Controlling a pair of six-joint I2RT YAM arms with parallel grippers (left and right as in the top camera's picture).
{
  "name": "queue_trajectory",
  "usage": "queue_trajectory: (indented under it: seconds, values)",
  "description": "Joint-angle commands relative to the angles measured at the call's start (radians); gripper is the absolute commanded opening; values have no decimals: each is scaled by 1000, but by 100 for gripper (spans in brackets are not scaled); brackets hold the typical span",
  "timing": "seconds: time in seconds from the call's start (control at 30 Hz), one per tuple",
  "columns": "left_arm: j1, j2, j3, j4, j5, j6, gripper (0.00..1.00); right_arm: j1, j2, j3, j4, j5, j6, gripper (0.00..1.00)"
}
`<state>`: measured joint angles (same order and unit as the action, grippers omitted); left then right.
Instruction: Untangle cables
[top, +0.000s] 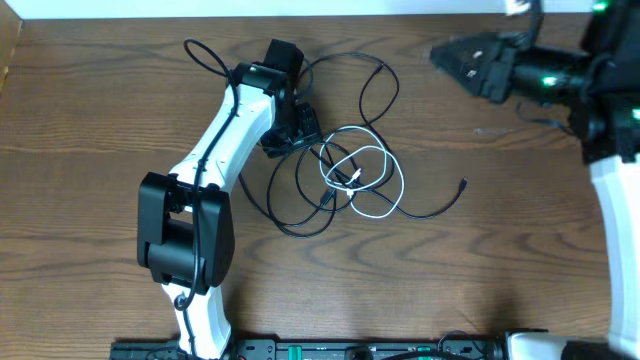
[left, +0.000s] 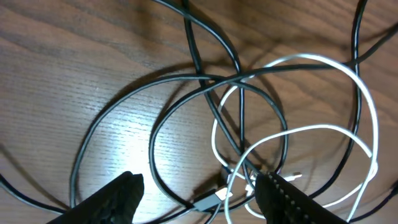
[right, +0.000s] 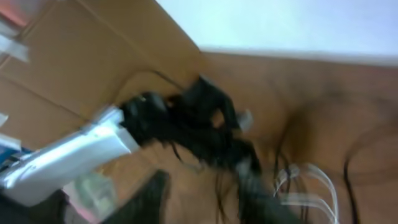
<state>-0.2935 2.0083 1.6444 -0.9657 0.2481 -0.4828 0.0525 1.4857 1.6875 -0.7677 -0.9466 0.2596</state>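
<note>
On a brown wood-grain table (top: 90, 110), seen from above, the left arm's black two-finger hand (top: 298, 130) hangs low at the left edge of a knot of thin black cords (top: 345, 170) lying mid-table. Its wrist view shows the fingers (left: 118, 199) parted, gripping nothing, with crossed loops lying between them. A shorter thin white cord (left: 308, 57) is woven through the black loops. Far right, near the table's back edge, the right arm's black hand (top: 452, 55) is well apart from the cords. Its own view is blurred, but the hand is partly open. The untangling appears barely begun. The next move likely calls for closing on one strand and drawing it clear without dragging the others.
</note>
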Motion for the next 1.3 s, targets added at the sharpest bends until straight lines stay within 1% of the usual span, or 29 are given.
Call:
queue_trajectory:
  seconds: [0.0, 0.07, 0.17, 0.27, 0.33, 0.53, 0.67, 0.83, 1.07, 1.13, 1.17, 1.2, 1.23, 1.27]
  values:
    - [26, -16, -1, -19, -13, 92, 63, 43, 75, 0, -119, 195, -105, 42]
    - [39, -39, -1, -25, -13, 109, 63, 72, 132, 0, -205, 285, -127, 46]
    - [40, -51, -1, -24, -11, 114, 63, 114, 201, 0, -256, 335, -147, 46]
    - [40, -50, -2, -25, 2, 146, 63, 157, 265, 0, -268, 355, -228, 48]
    - [40, -50, -2, -24, 2, 150, 63, 182, 311, 0, -275, 406, -231, 52]
    - [40, -50, -2, -21, 2, 150, 64, 224, 439, 0, -300, 506, -238, 52]
    - [40, -50, -2, -19, 2, 150, 64, 238, 520, 0, -288, 609, -331, 52]
    - [40, -50, -2, -16, 2, 149, 64, 238, 611, 0, -262, 594, -421, 52]
    - [40, -50, -2, -16, 2, 149, 64, 239, 713, 0, -235, 447, -505, 52]
    - [40, -50, -2, -14, 2, 149, 64, 244, 729, 0, -227, 446, -504, 48]
    - [40, -50, -2, -13, 2, 149, 64, 248, 740, 0, -226, 446, -504, 45]
    - [40, -50, -2, -13, 2, 149, 64, 250, 742, 0, -227, 446, -504, 40]
    - [40, -50, -2, -13, 2, 149, 64, 252, 750, 0, -226, 446, -504, 31]
    - [40, -50, -2, -13, 2, 149, 64, 253, 753, 0, -226, 446, -504, 15]
